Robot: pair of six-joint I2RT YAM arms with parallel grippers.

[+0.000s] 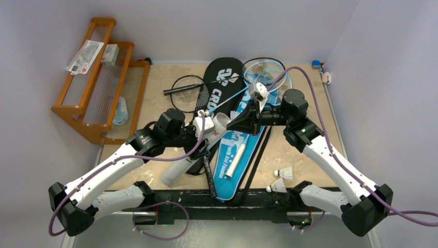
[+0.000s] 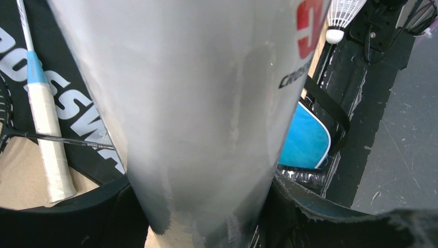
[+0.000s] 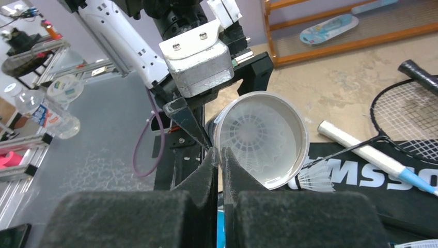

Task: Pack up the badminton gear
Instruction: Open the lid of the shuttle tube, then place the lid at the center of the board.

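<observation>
My left gripper [image 1: 203, 129] is shut on the white tube [image 1: 181, 165] and holds it tilted, open mouth toward the right arm. In the left wrist view the tube [image 2: 196, 93] fills the space between the fingers [image 2: 320, 212]. My right gripper [image 3: 219, 153] is shut and empty, its tips at the rim of the tube's mouth [image 3: 297, 155]. A white shuttlecock [image 3: 253, 137] sits inside the tube. Another shuttlecock [image 3: 315, 176] lies beside the mouth on the black CROSSWAY cover [image 3: 372, 181]. Two shuttlecocks [image 1: 284, 173] lie at the near right of the table.
The blue cover [image 1: 232, 165] lies to the right of the tube with a white racket handle [image 1: 235, 160] on it. The black racket [image 1: 188, 93] and the light-blue racket [image 1: 263, 72] lie at the back. The orange wooden rack [image 1: 98, 77] stands far left.
</observation>
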